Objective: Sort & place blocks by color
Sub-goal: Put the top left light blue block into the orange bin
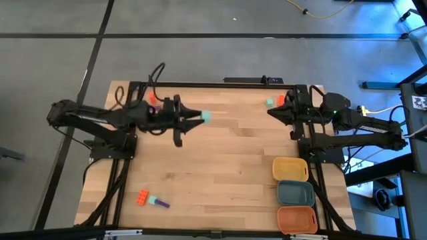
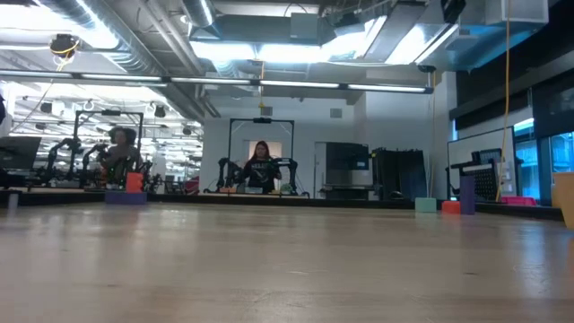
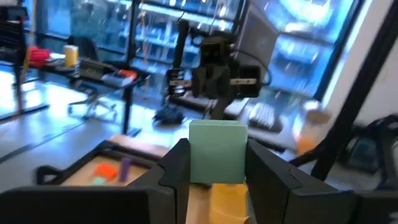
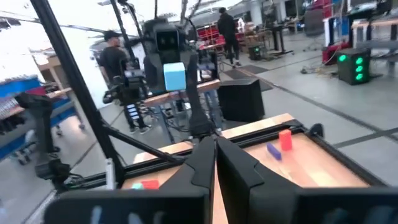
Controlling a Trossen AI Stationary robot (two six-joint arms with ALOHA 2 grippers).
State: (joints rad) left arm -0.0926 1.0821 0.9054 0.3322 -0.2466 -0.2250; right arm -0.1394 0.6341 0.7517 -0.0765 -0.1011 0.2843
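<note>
On the wooden counter [image 1: 220,153], all three trays [image 1: 295,193] sit empty; left gripper [image 1: 201,118] jaws grasp a teal block [image 1: 207,117], right gripper [image 1: 272,111] jaws clenched empty.

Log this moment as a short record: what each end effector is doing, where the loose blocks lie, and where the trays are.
left end effector: raised over the table's far middle, shut on small teal-green toy block
right end effector: far right, shut, empty
loose blocks: orange-red block and purple bar near left; teal block far right
trays: yellow rounded tray, blue-grey tray, orange tray, near right
</note>
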